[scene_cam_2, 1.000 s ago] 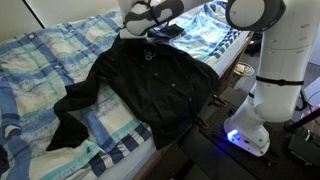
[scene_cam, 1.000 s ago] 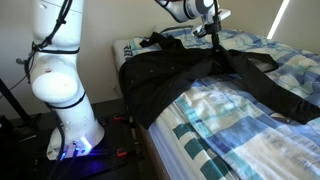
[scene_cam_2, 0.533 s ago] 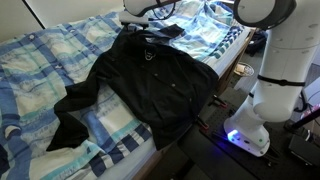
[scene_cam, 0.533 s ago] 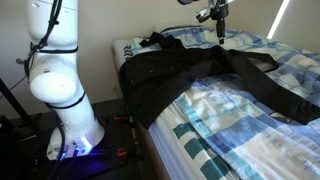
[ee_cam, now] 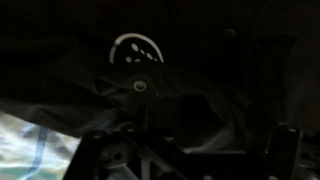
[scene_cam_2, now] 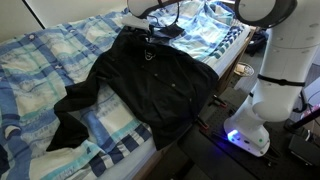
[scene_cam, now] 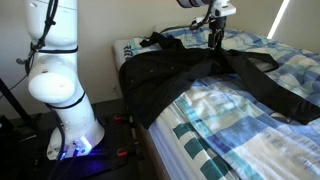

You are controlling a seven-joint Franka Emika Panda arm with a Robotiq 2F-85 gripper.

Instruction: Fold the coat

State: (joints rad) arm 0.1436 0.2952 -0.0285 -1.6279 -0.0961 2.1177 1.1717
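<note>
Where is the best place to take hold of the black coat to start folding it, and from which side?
Probably the long sleeve, near its cuff, pinched from above. The coat lies spread out on the bedspread, and this sleeve sticks out alone from the body, so it could be lifted and laid across the body. The gripper hovers at the collar end.

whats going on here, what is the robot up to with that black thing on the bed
A white robot arm is working on a black coat spread over a bed with a blue-and-white bedspread. The coat lies opened out and not yet folded, one sleeve stretched across the bed and one edge hanging over the side. The gripper is at the coat's far end; it grips no fabric. The dark wrist view shows mostly black fabric and a round white mark.
</note>
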